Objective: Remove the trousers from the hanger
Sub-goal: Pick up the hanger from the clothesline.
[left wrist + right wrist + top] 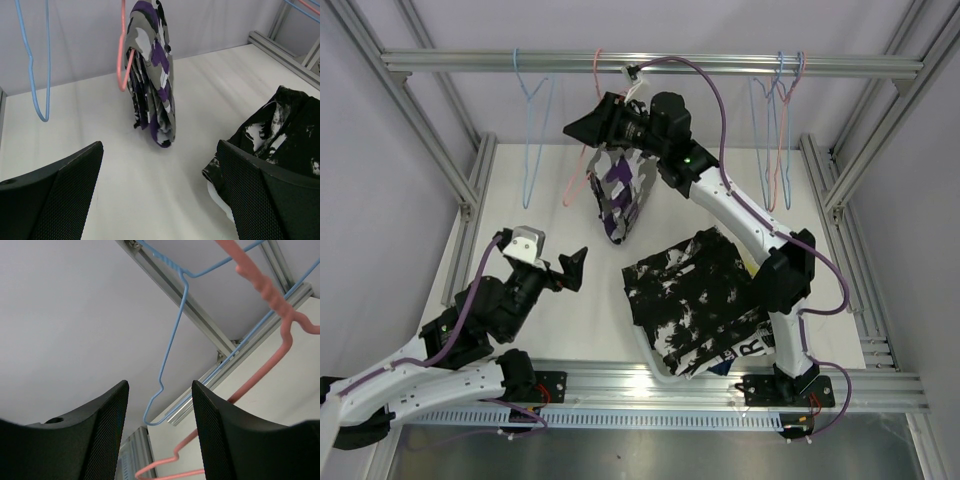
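Presently purple-patterned trousers (pixel 618 195) hang on pink hanger (pixel 120 55) at twelve o'clock; left tool (pixel 160 150) and right tool (pixel 160 385) apart, empty; next: grip fabric

Two tools (pixel 565 270) (pixel 582 128), one hung purple-patterned trousers (pixel 617 195), one splatter-print trousers (pixel 695 295); hangers (pixel 527 140) uncountable.

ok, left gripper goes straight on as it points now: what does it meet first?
Probably the purple-white-black patterned trousers on the pink hanger, hanging centred ahead of the left gripper, fingers open. Bare white table lies between; depth is unclear, so a downward tilt could touch table first.
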